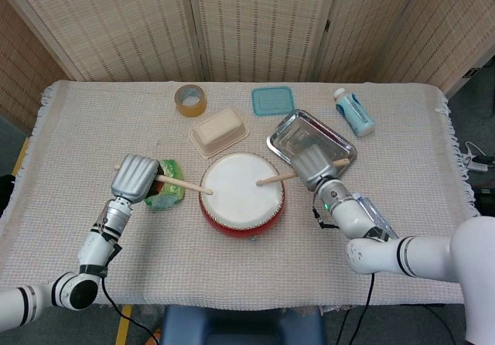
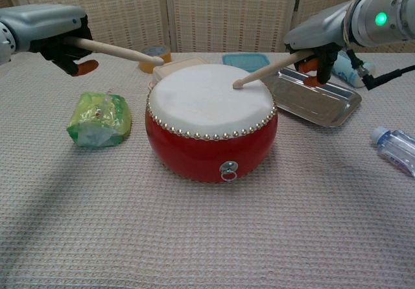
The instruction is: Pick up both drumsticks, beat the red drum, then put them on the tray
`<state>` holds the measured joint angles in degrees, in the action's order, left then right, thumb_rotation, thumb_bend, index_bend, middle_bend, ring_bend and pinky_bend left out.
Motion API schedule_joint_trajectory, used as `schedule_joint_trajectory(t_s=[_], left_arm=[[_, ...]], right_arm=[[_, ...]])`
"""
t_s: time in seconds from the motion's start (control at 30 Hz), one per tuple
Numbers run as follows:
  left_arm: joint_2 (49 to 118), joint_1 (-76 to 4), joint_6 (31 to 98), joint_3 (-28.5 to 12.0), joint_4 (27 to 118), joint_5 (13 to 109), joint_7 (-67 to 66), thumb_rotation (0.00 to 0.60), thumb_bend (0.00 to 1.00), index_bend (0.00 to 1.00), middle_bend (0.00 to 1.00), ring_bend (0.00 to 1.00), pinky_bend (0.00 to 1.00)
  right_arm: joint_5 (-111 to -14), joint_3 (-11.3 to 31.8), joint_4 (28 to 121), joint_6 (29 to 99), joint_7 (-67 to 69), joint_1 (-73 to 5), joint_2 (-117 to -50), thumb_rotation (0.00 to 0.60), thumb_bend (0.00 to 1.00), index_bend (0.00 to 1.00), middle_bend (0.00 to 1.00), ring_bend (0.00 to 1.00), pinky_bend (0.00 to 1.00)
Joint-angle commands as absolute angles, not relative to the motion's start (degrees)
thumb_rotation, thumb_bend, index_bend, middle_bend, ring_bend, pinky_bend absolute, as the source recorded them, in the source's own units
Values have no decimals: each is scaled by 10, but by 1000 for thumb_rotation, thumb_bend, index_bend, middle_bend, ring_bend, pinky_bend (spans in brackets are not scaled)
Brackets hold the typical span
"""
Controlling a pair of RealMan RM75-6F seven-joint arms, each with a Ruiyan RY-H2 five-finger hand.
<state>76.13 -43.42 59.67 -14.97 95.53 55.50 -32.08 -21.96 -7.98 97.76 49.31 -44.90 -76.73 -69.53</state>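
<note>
Each hand grips a stick angled inward so its tip can strike: the right hand point(image 2: 322, 35) lands its stick point(image 2: 266, 70) on the drum point(image 2: 211, 117) skin, while the left hand point(image 2: 45, 33) holds its stick point(image 2: 120, 51) poised above the rim. The tray point(image 2: 334, 111) waits just right of the drum.

Setting: staged robot test area, lab-type, not a lived-in room. Evidence: woven beige folding screen panels point(image 1: 255, 24) close off the whole back of the scene. Table covered by a cream waffle-weave cloth with fringed edge point(image 1: 402, 128). Unrelated props scattered on it: brown roll of packing tape point(image 1: 190, 100), teal square plastic lid point(image 1: 272, 100), beige plastic lidded box point(image 1: 220, 131), crumpled green snack packet point(image 2: 98, 118). Grey floor with loose cables point(image 1: 478, 158) beside the table.
</note>
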Motion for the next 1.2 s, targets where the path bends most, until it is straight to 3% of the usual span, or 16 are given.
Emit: schedule_joint_trajectory(t_s=[0.03,0.17,0.33,0.73,1.0,1.2], left_arm=[[794,-460,606,-153,952,505,-367,600,489,1000,1000,1000,1000],[848,-486,627,-151,917,466,-416,600,489,1000,1000,1000,1000],[886,-507,630,-136,884,437,-464,600,490,1000,1000,1000,1000],[814,-476,670,-154,968,476,-396,600,490,1000,1000,1000,1000],[873,-503,637,-126,924,442,-430,600,490,1000,1000,1000,1000],[873,-503,649,-121,913,445,-436,600,489,1000,1000,1000,1000]], right_arm=[[-248,-53,1011,510,-416,-755,-667,600,410,1000,1000,1000,1000],[-284,-25,1047,510,-370,-735,-628,600,410,1000,1000,1000,1000],[-294,-27,1037,493,-364,-722,-630,600,410,1000,1000,1000,1000],[-254,-53,965,452,-397,-726,-703,600,410,1000,1000,1000,1000],[-356,7,1020,483,-306,-684,-649,600,410,1000,1000,1000,1000],[-342,-15,986,450,-329,-687,-672,600,410,1000,1000,1000,1000]])
